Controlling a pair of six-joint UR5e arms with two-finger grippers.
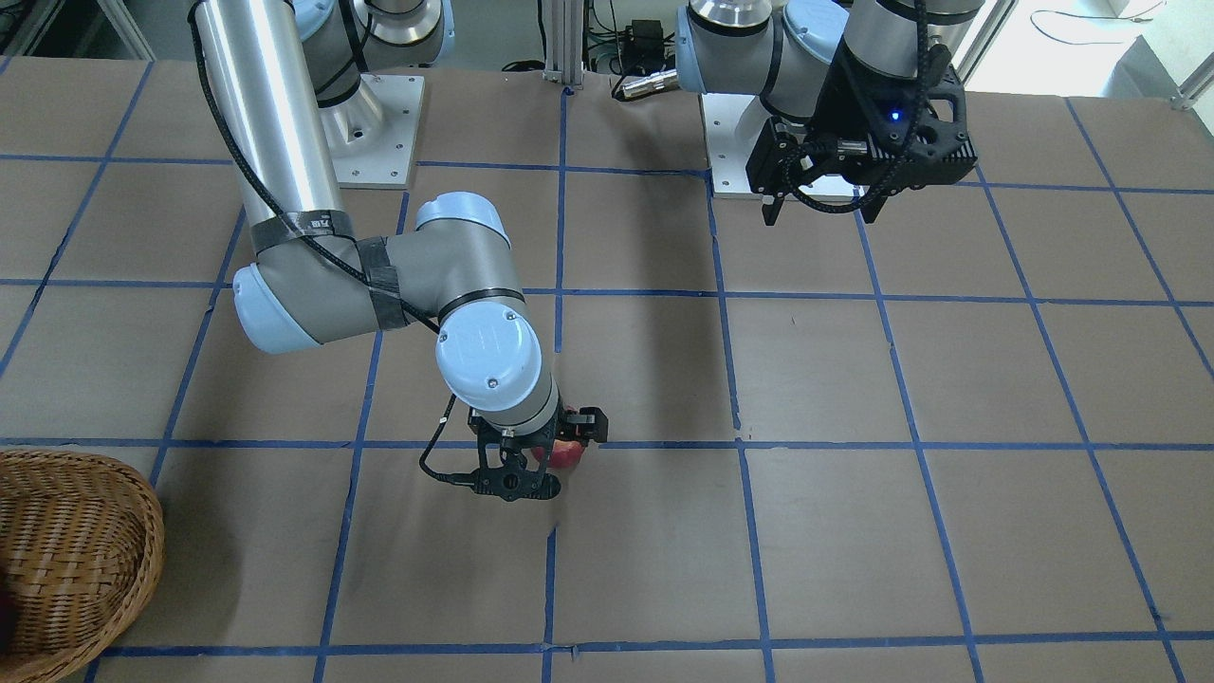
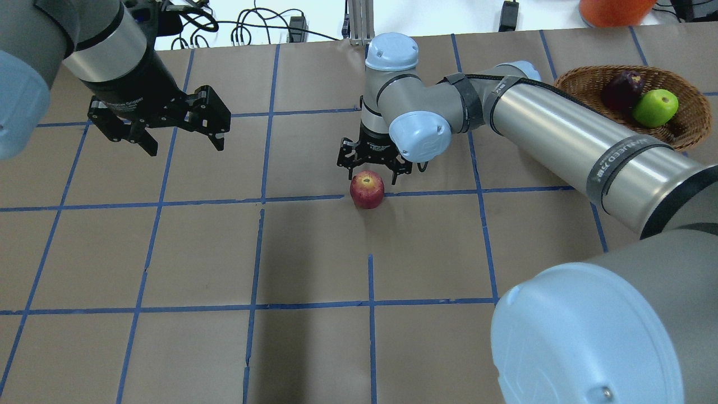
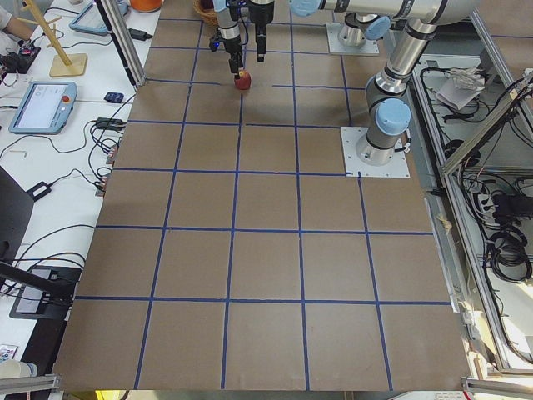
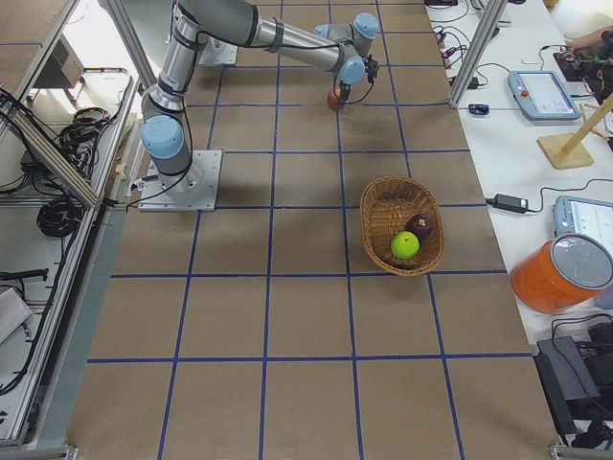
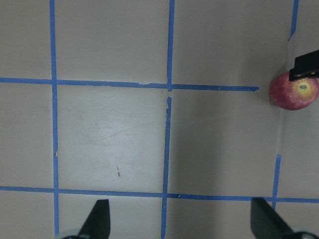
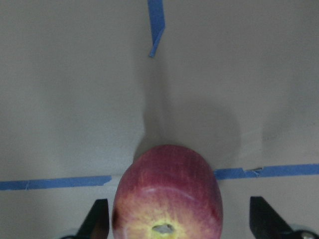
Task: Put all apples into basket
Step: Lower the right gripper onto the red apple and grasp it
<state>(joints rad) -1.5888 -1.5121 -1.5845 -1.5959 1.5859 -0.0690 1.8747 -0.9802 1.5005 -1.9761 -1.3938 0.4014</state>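
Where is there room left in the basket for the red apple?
The basket is bare at its end toward the red apple. The maroon apple and green apple crowd the far end, side by side. The table between red apple and basket is bare.

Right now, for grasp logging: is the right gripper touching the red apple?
Cannot tell. Right wrist view: right gripper open, one finger clearly apart, the other at the red apple's edge.
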